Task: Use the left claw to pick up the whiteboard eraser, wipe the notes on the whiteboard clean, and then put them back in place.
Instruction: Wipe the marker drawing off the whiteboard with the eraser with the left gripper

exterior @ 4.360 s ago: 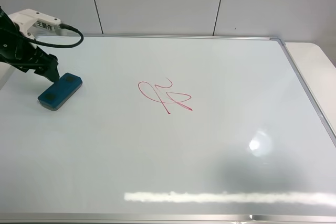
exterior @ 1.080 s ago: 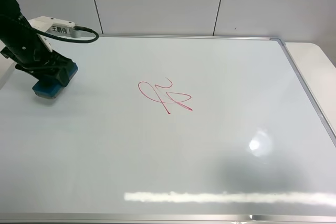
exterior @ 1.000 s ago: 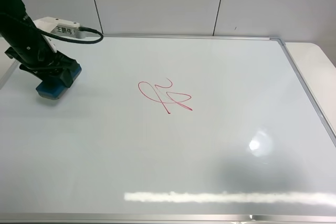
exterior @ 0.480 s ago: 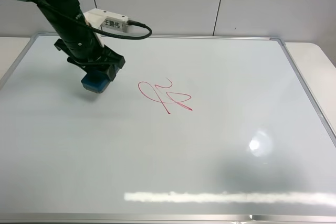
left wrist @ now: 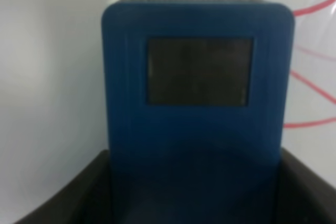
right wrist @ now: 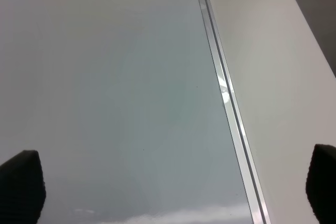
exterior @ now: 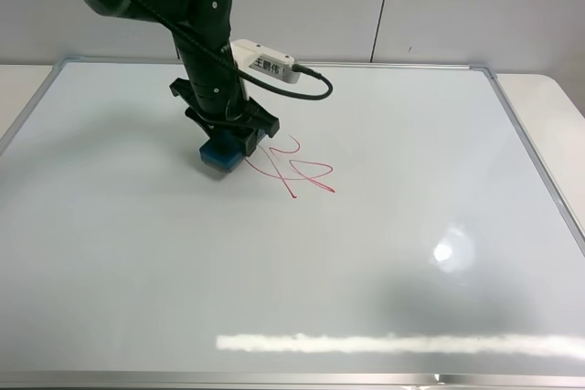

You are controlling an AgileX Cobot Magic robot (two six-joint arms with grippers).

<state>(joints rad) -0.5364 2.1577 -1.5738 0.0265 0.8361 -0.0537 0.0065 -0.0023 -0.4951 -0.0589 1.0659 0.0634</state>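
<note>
- The whiteboard eraser (exterior: 219, 156) sits at the left end of the notes (exterior: 291, 171), its blue edge meeting the first red loop. In the left wrist view, red strokes show just past one of its long sides.
- The left claw (exterior: 228, 140) stands directly over that left end, its black jaws closed on the eraser's two long sides. The eraser's dark square patch (left wrist: 198, 71) faces the wrist camera, with grey felt on the far side, toward the board.
- The white labelled box (exterior: 264, 60) and its black cable (exterior: 311, 93) hang above and behind the notes.
- The whiteboard (exterior: 411, 226) lies bare to the right of the notes, out to its silver frame (right wrist: 227, 103).
- The right gripper (right wrist: 173, 184) is by that frame, well right of the notes (seen only in its own wrist view). Its fingertips (right wrist: 21, 182) are spread wide with nothing between them.
</note>
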